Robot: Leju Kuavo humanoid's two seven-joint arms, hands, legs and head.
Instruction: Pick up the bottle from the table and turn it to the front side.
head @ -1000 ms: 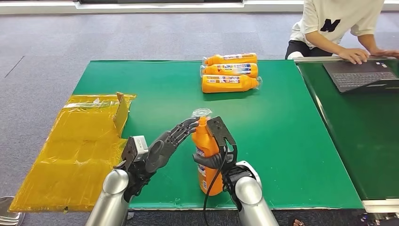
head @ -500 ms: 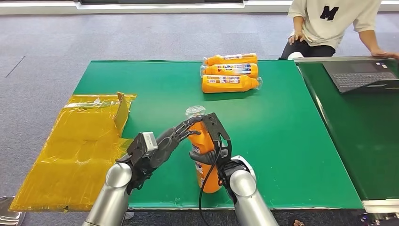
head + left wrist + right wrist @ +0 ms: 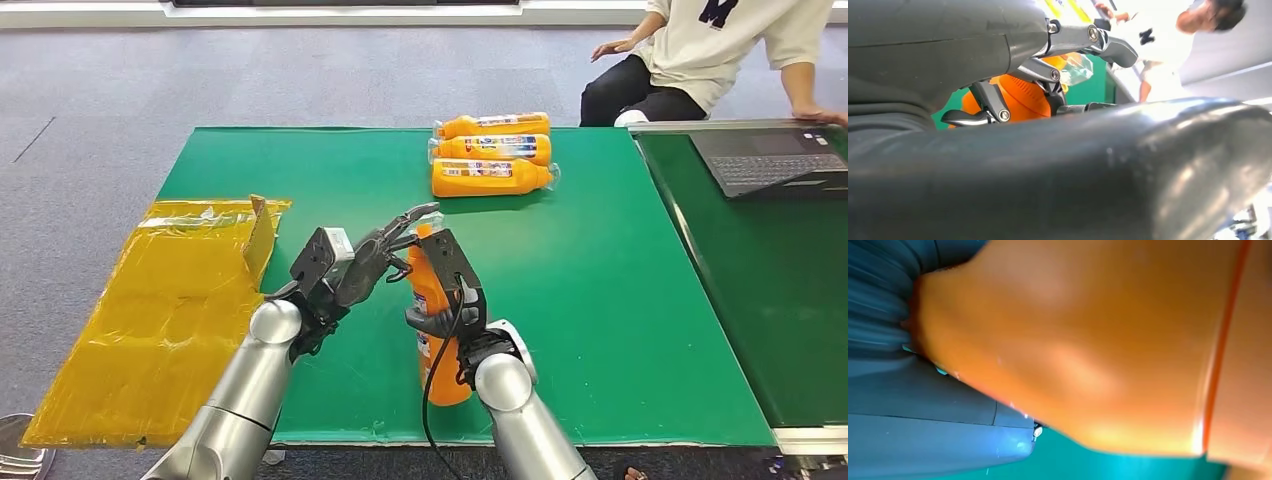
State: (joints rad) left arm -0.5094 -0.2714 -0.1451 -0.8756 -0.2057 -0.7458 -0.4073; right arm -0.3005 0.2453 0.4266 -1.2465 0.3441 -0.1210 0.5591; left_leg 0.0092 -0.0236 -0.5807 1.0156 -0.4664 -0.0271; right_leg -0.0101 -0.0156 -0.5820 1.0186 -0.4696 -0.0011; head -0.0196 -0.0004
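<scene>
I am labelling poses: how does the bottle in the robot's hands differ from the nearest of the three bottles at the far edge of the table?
The held bottle stands upright; the nearest far bottle lies on its side. The right hand grips the first; nothing touches the second. Both are orange.

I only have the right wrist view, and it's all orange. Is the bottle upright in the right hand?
Observer: Yes, the right hand grips the bottle upright, around its upper body.
Operator: Where's the left hand?
Observer: The left hand is at the bottle's top, fingers by the clear cap; I cannot tell whether they grip it.
Operator: Anything else on the table?
Observer: Three more orange bottles lie side by side near the green table's far edge.
</scene>
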